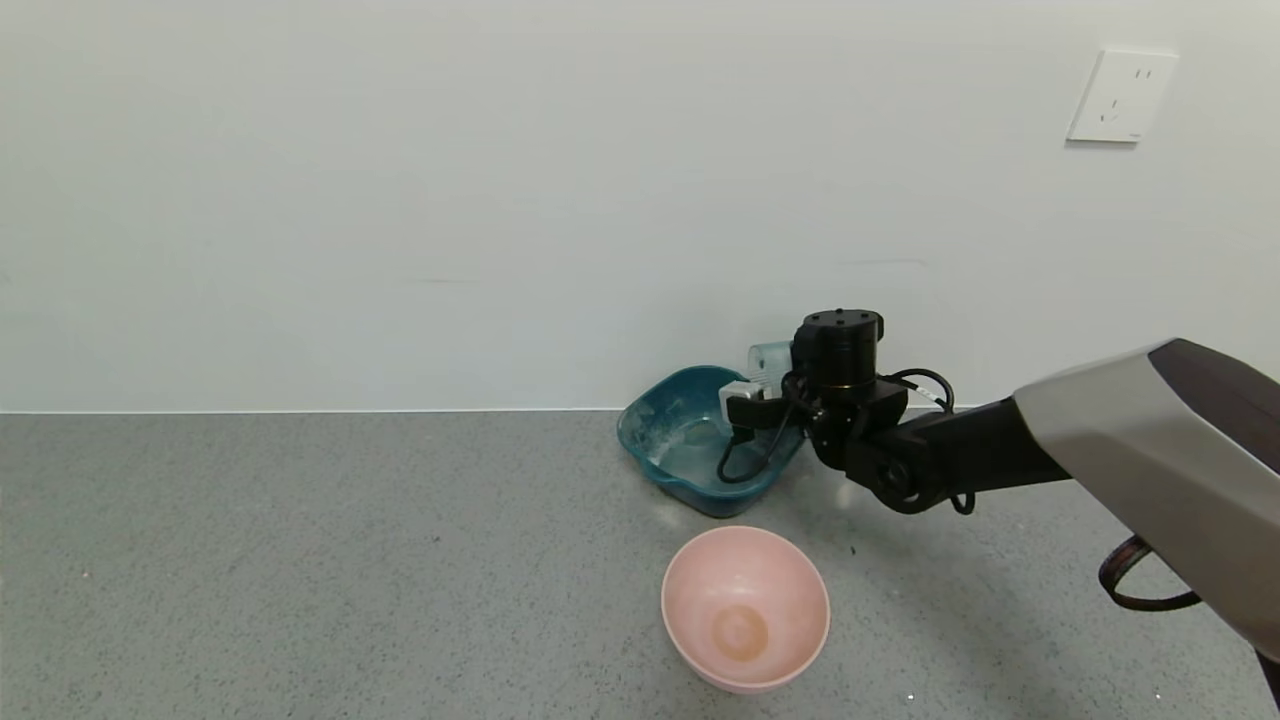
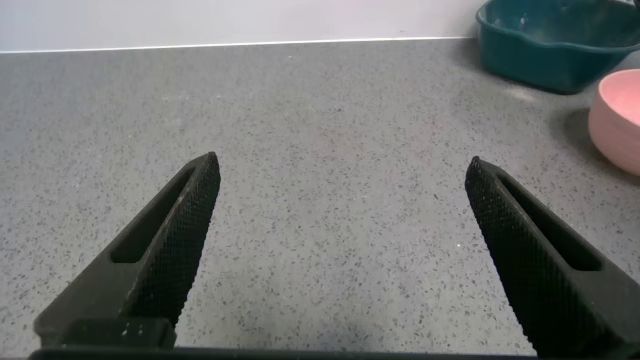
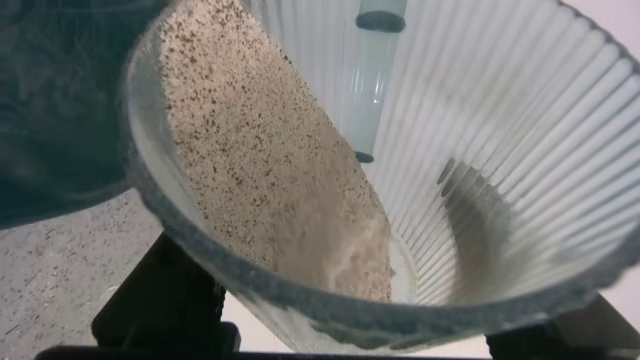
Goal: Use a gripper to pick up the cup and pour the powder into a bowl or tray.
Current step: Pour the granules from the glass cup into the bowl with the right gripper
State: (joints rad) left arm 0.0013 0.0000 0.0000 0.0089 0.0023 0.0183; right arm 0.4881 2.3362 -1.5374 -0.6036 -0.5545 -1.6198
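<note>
My right gripper (image 1: 778, 388) is shut on the clear ribbed cup (image 1: 769, 362) and holds it tipped over the far right corner of the dark teal basin (image 1: 655, 440). In the right wrist view the cup (image 3: 470, 150) fills the frame between the black fingers (image 3: 165, 310). Pale, finely speckled powder (image 3: 265, 180) lies along the cup's lower side, up to the rim. The basin (image 3: 60, 100) shows beyond the rim. White dust smears the basin's floor. My left gripper (image 2: 340, 200) is open and empty over bare table, out of the head view.
A round pink bowl (image 1: 745, 610) with an orange-brown stain stands in front of the basin. The left wrist view also shows the basin (image 2: 550, 45) and the pink bowl (image 2: 620, 120) far off. The wall with a socket (image 1: 1120, 95) rises close behind the basin.
</note>
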